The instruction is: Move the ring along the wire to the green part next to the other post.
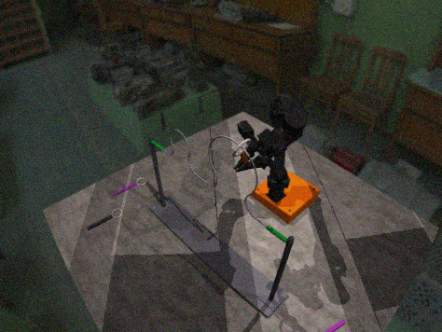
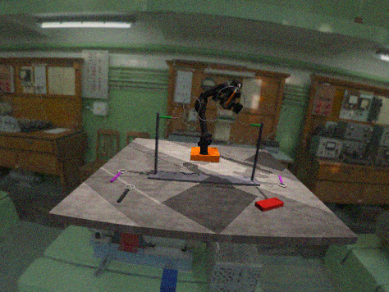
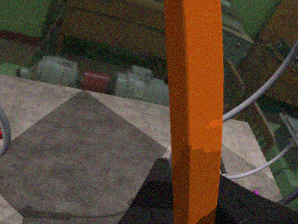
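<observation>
Beyond the table (image 1: 163, 289) (image 2: 213, 197) (image 3: 85, 150) stand wooden cabinets. Above it, the arm's gripper (image 1: 239, 168) (image 2: 231, 107) grips the orange handle (image 1: 244, 158) (image 2: 231, 98) (image 3: 196, 100), its ring (image 1: 245, 147) around the wire's looping grey stretch (image 1: 255, 174) (image 2: 213, 120) (image 3: 260, 92) (seemingly); tilting badly could scrape it.

arm (image 1: 278, 145) (image 2: 203, 108): raised from its base, bent over at the top | wrist: up high, well above the table, angled | gripper (image 1: 243, 160) (image 2: 231, 98) (image 3: 172, 167): closed on the orange handle, one dark finger on either side of it in the wrist view | fingertips: partly hidden by the handle
</observation>
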